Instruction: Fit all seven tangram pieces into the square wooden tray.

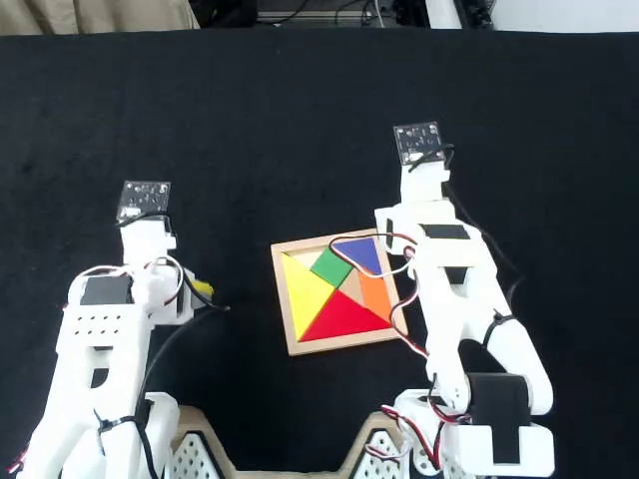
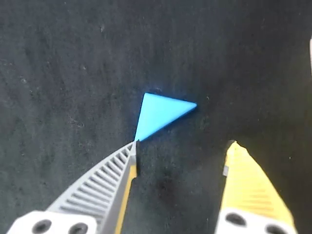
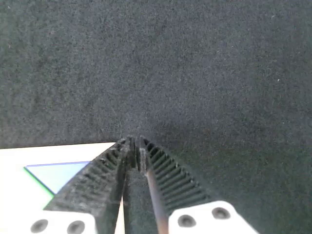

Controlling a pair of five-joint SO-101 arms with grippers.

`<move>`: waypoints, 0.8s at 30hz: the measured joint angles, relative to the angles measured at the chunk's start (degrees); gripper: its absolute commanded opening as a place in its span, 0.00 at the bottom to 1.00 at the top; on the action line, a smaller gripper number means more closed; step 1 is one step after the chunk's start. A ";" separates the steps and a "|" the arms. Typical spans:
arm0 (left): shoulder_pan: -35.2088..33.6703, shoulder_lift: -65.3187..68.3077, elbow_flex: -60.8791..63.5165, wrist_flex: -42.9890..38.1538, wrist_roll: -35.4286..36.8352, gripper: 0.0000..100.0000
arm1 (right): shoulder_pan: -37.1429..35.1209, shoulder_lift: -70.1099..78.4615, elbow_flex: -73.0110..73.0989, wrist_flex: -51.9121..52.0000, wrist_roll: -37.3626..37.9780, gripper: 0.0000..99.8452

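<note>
The tabletop (image 1: 250, 120) is matte black with a felt-like nap. Beyond its far edge lie beige fabric (image 1: 95, 14) at one corner, dark cables (image 1: 329, 12) near the middle, and a white surface (image 1: 569, 14) at the other corner.

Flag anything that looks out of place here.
A light-blue triangle lies loose on the black cloth, just ahead of the open left tool, rather than in the wooden tray. The tray has a bare wood-coloured patch near its middle, so it looks one piece short. It also sits slightly askew.
</note>
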 measured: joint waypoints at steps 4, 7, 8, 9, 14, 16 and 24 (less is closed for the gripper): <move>0.00 0.00 0.00 0.88 -0.35 0.29 | 0.00 0.00 0.00 0.00 0.00 0.01; 0.00 0.18 -1.05 1.93 -0.88 0.29 | 0.00 0.00 0.00 0.00 0.00 0.01; 0.00 0.79 -2.20 3.16 -0.88 0.29 | 0.00 0.00 0.00 0.00 0.00 0.01; 0.00 1.85 -3.69 4.84 -1.05 0.29 | 0.00 0.00 0.00 0.00 0.00 0.01; 0.00 12.48 -12.13 10.02 -9.93 0.29 | 0.00 0.00 0.00 0.00 0.00 0.01; 0.00 18.20 -15.30 10.11 -16.35 0.29 | 0.00 0.00 0.00 0.00 0.00 0.01; -2.11 26.20 -21.45 3.87 -43.34 0.29 | 0.00 0.00 0.00 0.00 0.00 0.01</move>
